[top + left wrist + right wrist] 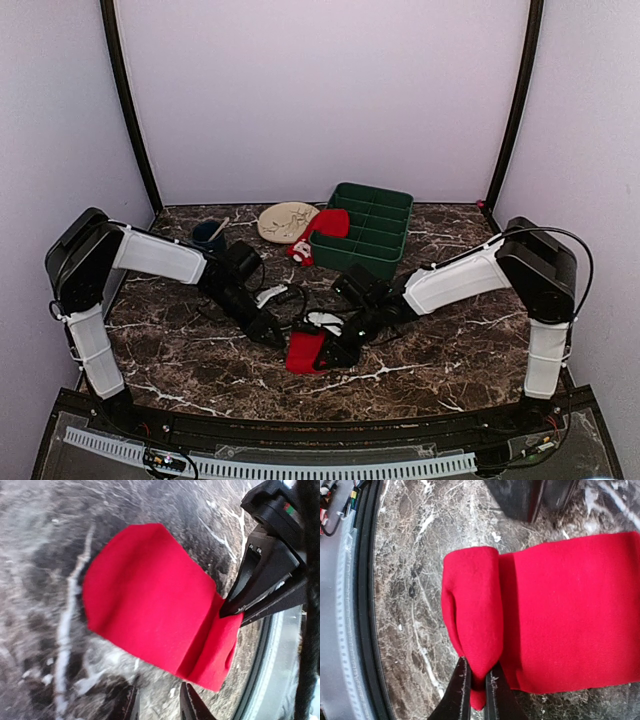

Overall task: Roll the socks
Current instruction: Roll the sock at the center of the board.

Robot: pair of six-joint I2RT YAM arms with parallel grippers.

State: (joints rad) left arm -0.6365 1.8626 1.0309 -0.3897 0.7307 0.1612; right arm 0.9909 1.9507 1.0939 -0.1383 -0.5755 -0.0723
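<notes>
On the near middle of the marble table [450,345], one red sock [305,352] lies flat with its front end turned into a small roll, and the right gripper [477,690] pinches one end of that roll between its closed jaws. Just beside the sock, the left gripper [157,705] has its jaws a little apart with nothing between them. Farther back, the second sock [327,224], with a white patterned end, hangs over the green tray's [372,263] rim, near a pale plate [283,221].

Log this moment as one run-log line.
stage: roll started | right tool: shut on folded end of near sock | left tool: open, empty, beside it | second sock: at green tray corner
</notes>
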